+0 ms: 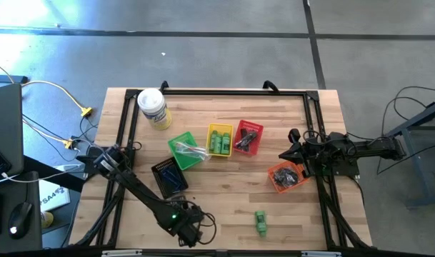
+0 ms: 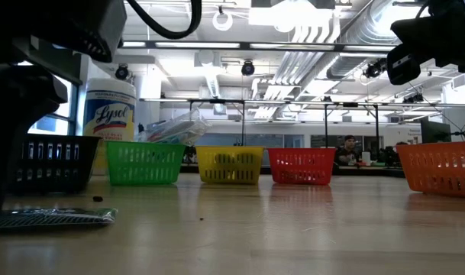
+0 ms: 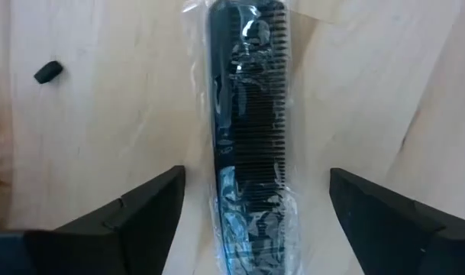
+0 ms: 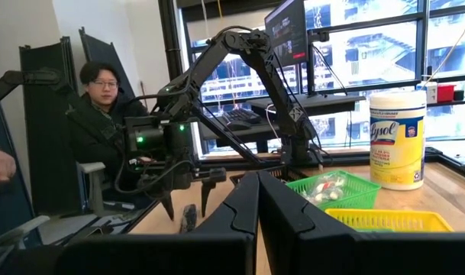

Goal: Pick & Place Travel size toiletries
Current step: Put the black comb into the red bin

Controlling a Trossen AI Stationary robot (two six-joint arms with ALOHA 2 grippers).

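A black comb [image 3: 250,130] sealed in clear plastic wrap lies flat on the wooden table near its near edge; it also shows in the low view [image 2: 50,218]. My left gripper [image 3: 255,172] hangs over it, open, one finger on each side of the comb and neither touching it. A bright green mini bottle [image 1: 261,221] lies on the table to the right of the left gripper. My right gripper [image 4: 259,177] is shut and holds nothing. It hovers by the orange basket [image 1: 286,176] at the table's right side.
Green [image 1: 185,151], yellow [image 1: 219,139], red [image 1: 247,137] and black [image 1: 168,175] baskets stand mid-table, with toiletries inside. A white canister with a yellow label [image 1: 153,108] stands at the far left. A small black piece [image 3: 47,72] lies near the comb. A person [image 4: 102,114] sits beyond the table.
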